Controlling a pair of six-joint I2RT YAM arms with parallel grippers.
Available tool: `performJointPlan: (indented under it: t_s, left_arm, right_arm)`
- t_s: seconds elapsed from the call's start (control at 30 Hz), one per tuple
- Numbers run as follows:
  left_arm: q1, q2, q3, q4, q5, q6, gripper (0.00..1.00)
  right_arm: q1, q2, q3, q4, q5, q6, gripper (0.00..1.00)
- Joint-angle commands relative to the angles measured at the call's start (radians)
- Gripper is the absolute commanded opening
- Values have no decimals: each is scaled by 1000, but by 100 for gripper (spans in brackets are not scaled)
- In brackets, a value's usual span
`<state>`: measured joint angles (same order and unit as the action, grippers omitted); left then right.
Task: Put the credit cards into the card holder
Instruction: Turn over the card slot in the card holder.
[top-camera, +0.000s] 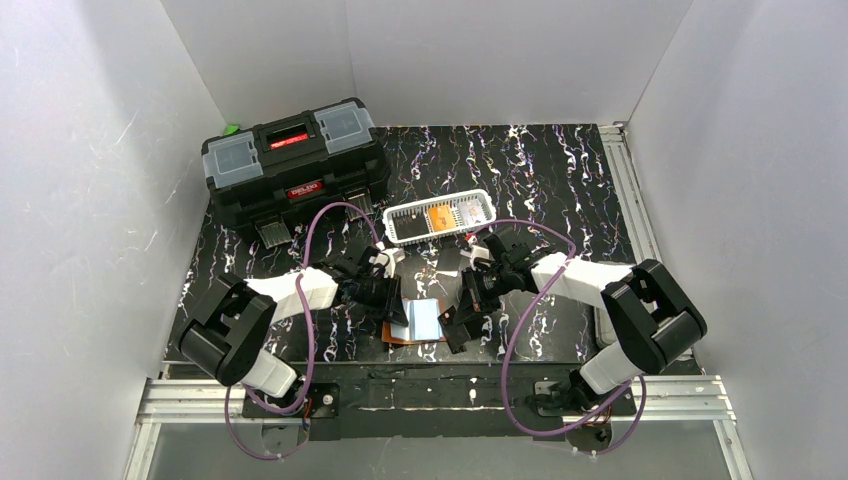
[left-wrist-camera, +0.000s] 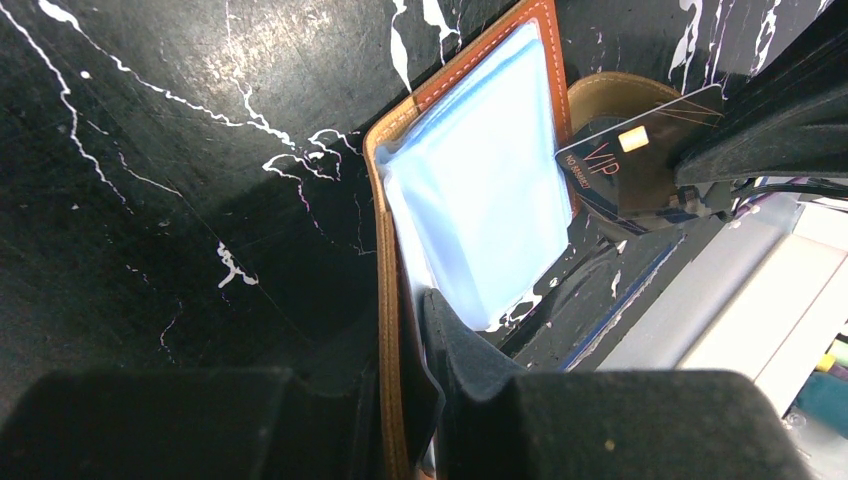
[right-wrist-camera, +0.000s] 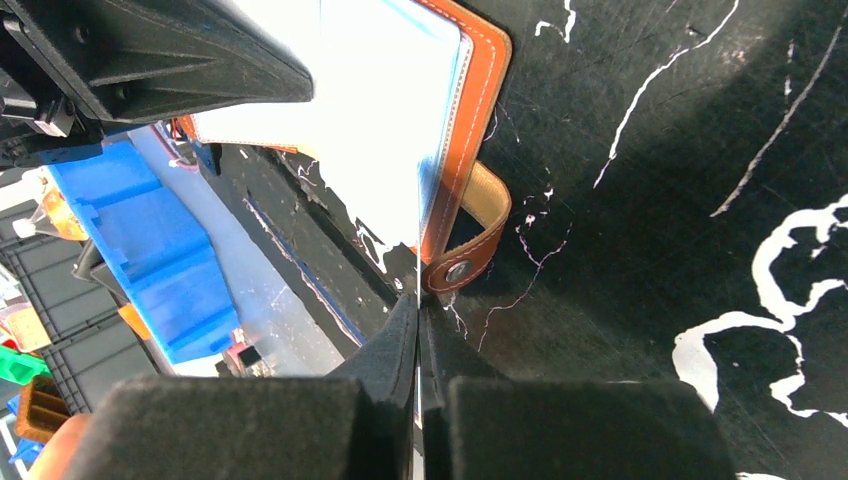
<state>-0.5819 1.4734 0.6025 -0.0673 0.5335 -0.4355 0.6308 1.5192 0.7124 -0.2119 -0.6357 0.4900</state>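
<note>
Two robot arms meet over an open card holder (left-wrist-camera: 478, 190) lying near the front edge of the black marbled table (top-camera: 545, 170). Each arm is folded at the elbow and reaches inward from its outer corner. The left arm (top-camera: 285, 292) angles low across the table, and the left gripper (left-wrist-camera: 398, 365) pinches the holder's brown leather cover along its stitched edge, just beside the pale blue clear sleeves. The right arm (top-camera: 590, 278) comes in from the opposite side with its wrist tipped down. The right gripper (right-wrist-camera: 418, 335) has its fingers pressed together on a dark card (left-wrist-camera: 625, 165), which the right wrist view shows edge-on as a thin line between the pads. One corner of that card meets the holder's far edge, over the looped snap tab (right-wrist-camera: 480, 225). It has not entered a sleeve. Further back, orange cards (top-camera: 441, 217) sit in a white basket (top-camera: 393, 226), with a black toolbox (top-camera: 295, 165) to its left.
</note>
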Motion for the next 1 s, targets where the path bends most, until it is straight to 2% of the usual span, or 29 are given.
performJointPlan:
  t_s: [0.0,0.6,0.8,0.97]
  left_arm:
    - [-6,-27,-22,-36,-21,9,14]
    - [-6,-20,-7,-44,-13,15,15]
    - [-5,-21,-7,-36,1,17,23]
    - [-5,-23,-6,-32,7,13,27]
  right_arm:
    - [6,-12,21,-5,-18,-17,1]
    - [21,62,48,22,-51,-8,1]
    - [25,74,69,29,-55,-3,1]
    - [35,84,110,28,-61,1,1]
